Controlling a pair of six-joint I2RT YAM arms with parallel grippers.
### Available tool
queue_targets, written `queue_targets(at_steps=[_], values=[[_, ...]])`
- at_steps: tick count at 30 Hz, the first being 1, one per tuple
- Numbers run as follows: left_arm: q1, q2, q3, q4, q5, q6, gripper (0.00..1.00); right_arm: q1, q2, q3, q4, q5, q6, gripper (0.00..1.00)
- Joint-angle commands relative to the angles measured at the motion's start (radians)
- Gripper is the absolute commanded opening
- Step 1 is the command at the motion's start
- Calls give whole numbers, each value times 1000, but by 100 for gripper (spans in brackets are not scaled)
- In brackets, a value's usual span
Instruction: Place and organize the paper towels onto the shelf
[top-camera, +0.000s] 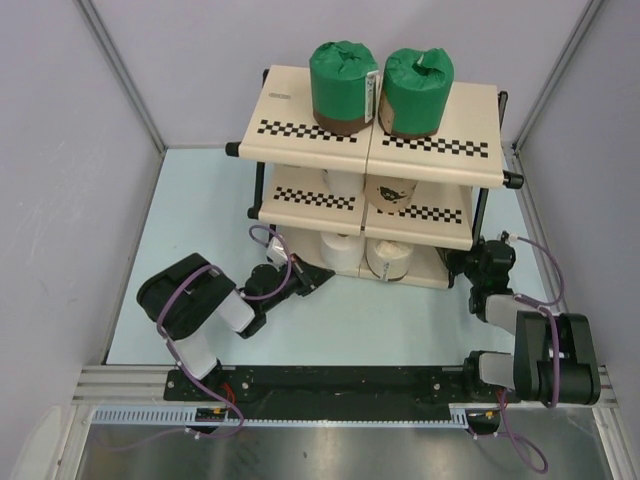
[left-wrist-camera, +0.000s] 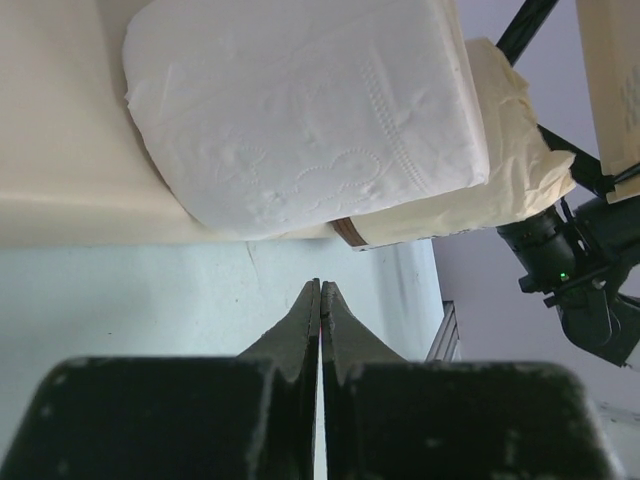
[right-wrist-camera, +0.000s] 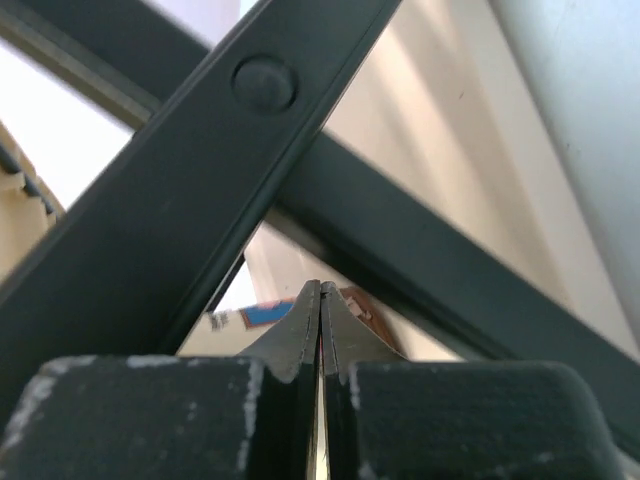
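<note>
1. Pale blue tabletop (top-camera: 400, 330), walled in grey on three sides, with both arm bases bolted along the near edge.
2. Beige shelf (top-camera: 295, 112) of three tiers on a black tube frame (right-wrist-camera: 200, 190), with checkered strips along the front lips. Set at the far edge of the tabletop, roughly midway between the side edges.
3. Left arm (top-camera: 195, 300) folded low over the near left part of the tabletop, reaching toward the bottom tier. Right arm (top-camera: 545, 350) folded near the right edge, reaching toward the right end of the shelf.
4. Two green rolls (top-camera: 343, 85) (top-camera: 418, 92) upright on the top tier, side by side and touching or nearly so.
5. White roll (top-camera: 345, 182) and tan roll (top-camera: 393, 190) side by side on the middle tier, mostly hidden under the top panel.
6. Bare white roll (top-camera: 342, 252) and cream-wrapped roll (top-camera: 390, 258) side by side on the bottom tier. Seen close in the left wrist view, bare one (left-wrist-camera: 310, 110) in front and cream one (left-wrist-camera: 500, 170) just behind.
7. Left gripper (top-camera: 326, 274) low over the tabletop just in front of the bottom tier, pointed at the bare white roll but apart from it. Fingers pressed fully together (left-wrist-camera: 320, 292), nothing between them.
8. Right gripper (top-camera: 472, 262) at the right end of the shelf by the bottom tier, tips right up against the crossing frame tubes. Fully closed too (right-wrist-camera: 320, 292), gripping nothing.
</note>
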Motion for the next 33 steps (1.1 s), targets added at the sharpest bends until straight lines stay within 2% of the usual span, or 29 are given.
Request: queue_targets(at_steps=[1, 11, 18, 21, 29, 33], values=[[5, -44, -12, 234, 11, -6, 0, -28, 57, 99, 125, -57, -47, 0], [5, -82, -32, 214, 9, 6, 0, -130, 165, 206, 107, -158, -121, 0], [5, -93, -47, 223, 3, 3, 1, -143, 242, 246, 96, -218, -127, 0], [5, -107, -52, 211, 3, 9, 0, -140, 174, 206, 58, -218, -139, 0], [4, -95, -62, 223, 11, 4, 0, -140, -242, 90, -253, -187, -211, 0], [4, -56, -70, 272, 12, -13, 0, -141, -419, 13, -356, -195, -213, 0]])
